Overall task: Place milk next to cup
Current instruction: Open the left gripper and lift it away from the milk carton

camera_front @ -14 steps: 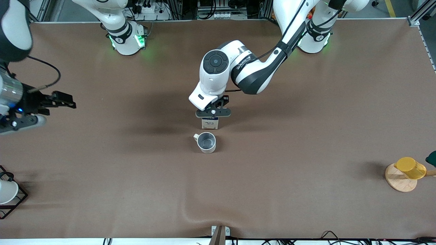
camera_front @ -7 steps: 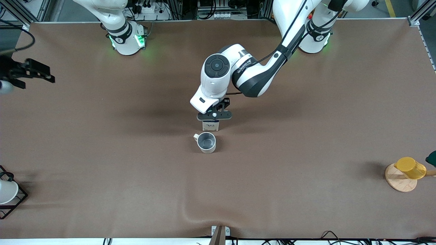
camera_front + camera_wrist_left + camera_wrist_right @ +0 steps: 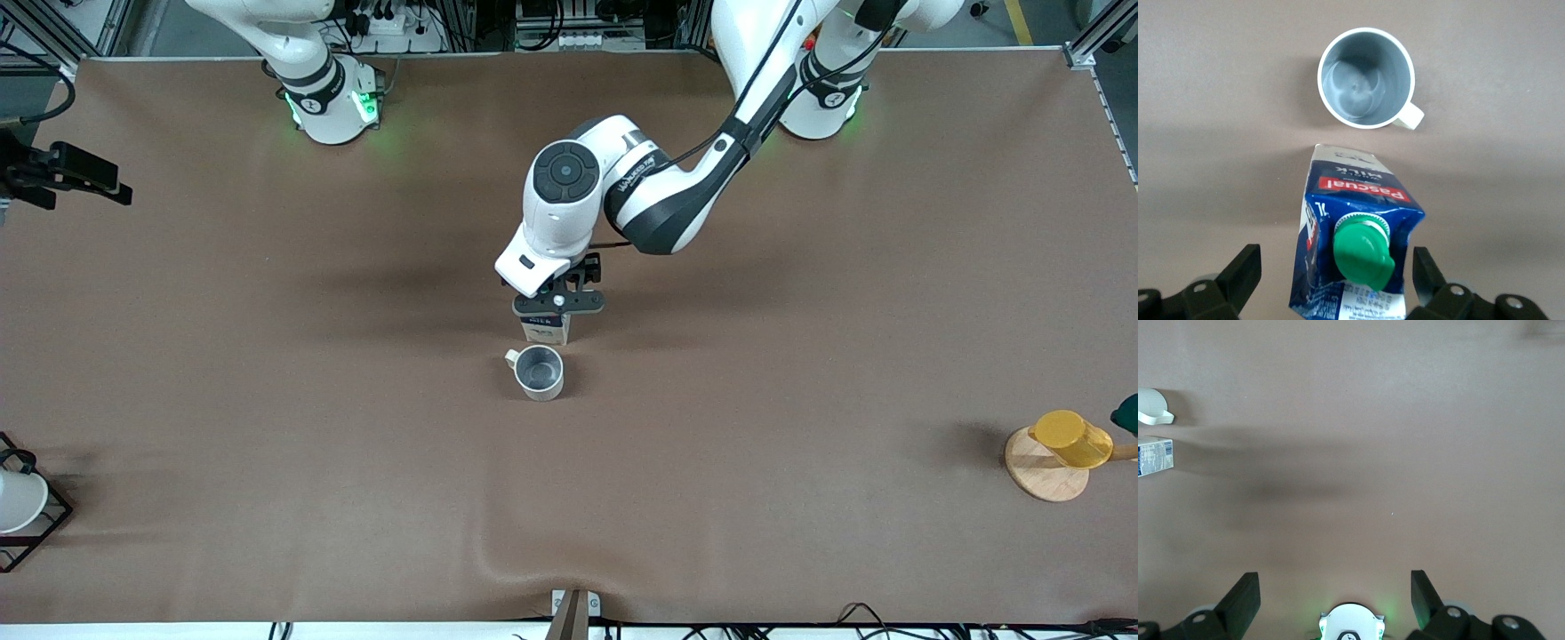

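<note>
My left gripper [image 3: 1331, 287] hangs spread around the milk [image 3: 1351, 233], a light, crushable carton standing just beside the cup [image 3: 1366, 77]; I'd pinch its flat sides gently, while the right gripper [image 3: 1331, 603] waits spread

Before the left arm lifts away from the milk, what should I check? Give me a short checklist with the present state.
1. Milk stands upright on the table: ok.
2. Milk is beside the cup, with a small gap: ok.
3. Left gripper is open, fingers clear of the carton: ok.
4. Cup is upright: ok.
5. Right gripper waits, open, near the right arm's end of the table: ok.
</note>
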Robot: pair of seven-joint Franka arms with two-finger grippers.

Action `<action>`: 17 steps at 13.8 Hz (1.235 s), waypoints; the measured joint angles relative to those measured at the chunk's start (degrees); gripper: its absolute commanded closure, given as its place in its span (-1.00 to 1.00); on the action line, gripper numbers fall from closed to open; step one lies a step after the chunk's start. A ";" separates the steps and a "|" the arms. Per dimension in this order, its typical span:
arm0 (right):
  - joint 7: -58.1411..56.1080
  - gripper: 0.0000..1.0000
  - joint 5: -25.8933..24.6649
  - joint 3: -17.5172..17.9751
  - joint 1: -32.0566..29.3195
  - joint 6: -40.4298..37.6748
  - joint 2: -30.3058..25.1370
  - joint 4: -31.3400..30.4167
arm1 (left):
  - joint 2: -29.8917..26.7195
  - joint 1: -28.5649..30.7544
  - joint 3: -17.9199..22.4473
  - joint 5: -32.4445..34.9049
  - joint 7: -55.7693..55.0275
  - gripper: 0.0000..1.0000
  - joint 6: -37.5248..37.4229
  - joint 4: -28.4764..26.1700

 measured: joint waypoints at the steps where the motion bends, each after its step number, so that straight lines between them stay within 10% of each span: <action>1: 0.04 -1.00 0.00 -0.21 0.20 0.88 0.01 -0.51 | -0.71 0.06 0.03 0.00 0.00 -1.00 -0.11 0.44; 6: 0.05 -1.00 -0.55 -0.43 0.42 1.92 -0.43 -1.16 | -12.65 2.71 6.14 0.06 0.03 -1.00 -7.62 2.10; 17: -5.35 -1.00 -1.10 -2.82 2.50 4.36 -0.95 -1.30 | -30.30 29.45 8.02 0.27 13.35 -1.00 -25.09 -2.20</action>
